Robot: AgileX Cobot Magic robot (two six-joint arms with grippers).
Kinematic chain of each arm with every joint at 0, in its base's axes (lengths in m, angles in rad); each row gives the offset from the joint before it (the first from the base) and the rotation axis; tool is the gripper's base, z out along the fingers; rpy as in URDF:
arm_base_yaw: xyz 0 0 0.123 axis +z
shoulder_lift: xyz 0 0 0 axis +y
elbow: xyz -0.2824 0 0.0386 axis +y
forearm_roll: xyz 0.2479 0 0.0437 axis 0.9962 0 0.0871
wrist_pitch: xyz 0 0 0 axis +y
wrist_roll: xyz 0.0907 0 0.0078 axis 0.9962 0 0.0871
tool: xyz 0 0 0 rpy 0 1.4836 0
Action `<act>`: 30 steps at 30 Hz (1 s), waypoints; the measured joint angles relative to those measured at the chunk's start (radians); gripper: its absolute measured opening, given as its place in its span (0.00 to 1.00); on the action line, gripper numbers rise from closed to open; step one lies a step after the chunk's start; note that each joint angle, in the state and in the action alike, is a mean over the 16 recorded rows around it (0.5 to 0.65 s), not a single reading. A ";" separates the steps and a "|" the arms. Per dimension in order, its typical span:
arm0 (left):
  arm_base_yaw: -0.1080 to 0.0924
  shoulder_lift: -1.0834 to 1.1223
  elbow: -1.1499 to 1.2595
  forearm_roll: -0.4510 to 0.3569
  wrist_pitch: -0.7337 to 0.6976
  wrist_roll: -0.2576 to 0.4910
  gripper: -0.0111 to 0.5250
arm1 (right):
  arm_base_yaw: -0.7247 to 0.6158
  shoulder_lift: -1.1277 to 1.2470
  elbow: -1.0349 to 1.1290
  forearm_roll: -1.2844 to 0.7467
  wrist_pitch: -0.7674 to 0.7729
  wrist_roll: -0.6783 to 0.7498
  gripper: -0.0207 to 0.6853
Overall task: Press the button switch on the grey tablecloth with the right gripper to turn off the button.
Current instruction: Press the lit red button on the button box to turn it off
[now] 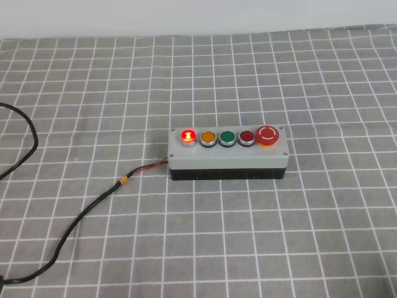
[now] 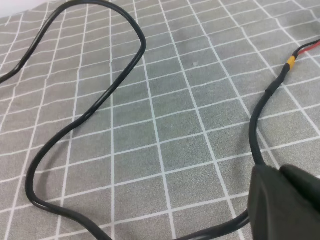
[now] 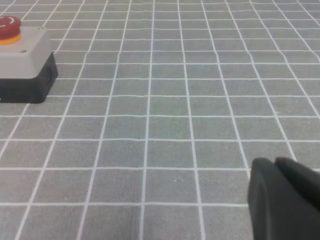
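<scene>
the button switch (image 3: 22,62) lies well apart from the right fingers (image 3: 282,202), whose spread is unclear.

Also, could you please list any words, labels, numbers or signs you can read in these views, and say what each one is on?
No readable words, brand names or numbers appear in any view.
White arrow markings, no text: on the large red mushroom button at the right end of the button switch.
The lit button at the left end shows only a bright glow; any mark on it is too small to read.
The grey tablecloth carries only a white grid.
</scene>
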 joint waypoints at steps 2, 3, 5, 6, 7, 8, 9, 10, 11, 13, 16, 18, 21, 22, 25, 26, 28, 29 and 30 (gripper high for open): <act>0.000 0.000 0.000 0.000 0.000 0.000 0.01 | 0.000 0.000 0.000 0.000 0.000 0.000 0.01; 0.000 0.000 0.000 0.000 0.000 0.000 0.01 | 0.000 0.000 0.000 0.000 0.000 0.000 0.01; 0.000 0.000 0.000 0.000 0.000 0.000 0.01 | 0.000 0.000 0.000 0.000 0.000 0.000 0.01; 0.000 0.000 0.000 0.000 0.000 0.000 0.01 | 0.000 0.000 0.000 0.000 0.000 0.000 0.01; 0.000 0.000 0.000 0.000 0.000 0.000 0.01 | 0.000 0.000 0.000 0.000 0.000 0.000 0.01; 0.000 0.000 0.000 0.000 0.000 0.000 0.01 | 0.000 0.000 0.000 0.000 0.000 0.000 0.01; 0.000 0.000 0.000 0.000 0.000 0.000 0.01 | 0.000 0.000 0.000 -0.001 0.000 0.000 0.01; 0.000 0.000 0.000 0.000 0.000 0.000 0.01 | 0.000 0.000 0.000 -0.001 0.000 0.000 0.01; 0.000 0.000 0.000 0.000 0.000 0.000 0.01 | 0.000 0.000 0.000 -0.001 0.000 0.000 0.01; 0.000 0.000 0.000 0.000 0.000 0.000 0.01 | 0.000 0.000 0.000 -0.001 0.000 0.000 0.01; 0.000 0.000 0.000 0.000 0.000 0.000 0.01 | 0.000 0.000 0.000 -0.001 0.000 0.000 0.01; 0.000 0.000 0.000 0.000 0.000 0.000 0.01 | 0.000 0.000 0.000 -0.001 -0.002 0.000 0.01; 0.000 0.000 0.000 0.000 0.000 0.000 0.01 | 0.000 0.000 0.000 -0.001 -0.007 0.000 0.01; 0.000 0.000 0.000 0.000 0.000 0.000 0.01 | 0.000 0.000 0.000 -0.001 -0.010 0.000 0.01; 0.000 0.000 0.000 0.000 0.000 0.000 0.01 | 0.000 0.000 0.000 -0.001 -0.032 0.000 0.01; 0.000 0.000 0.000 0.000 0.000 0.000 0.01 | 0.000 0.000 0.000 -0.001 -0.043 0.000 0.01; 0.000 0.000 0.000 0.001 0.000 0.000 0.01 | 0.000 0.000 0.000 -0.001 -0.071 0.000 0.01; 0.000 0.000 0.000 0.001 0.000 0.000 0.01 | 0.000 0.000 0.000 -0.001 -0.087 0.000 0.01; 0.000 0.000 0.000 0.001 0.000 0.000 0.01 | 0.000 0.000 0.000 -0.001 -0.106 0.000 0.01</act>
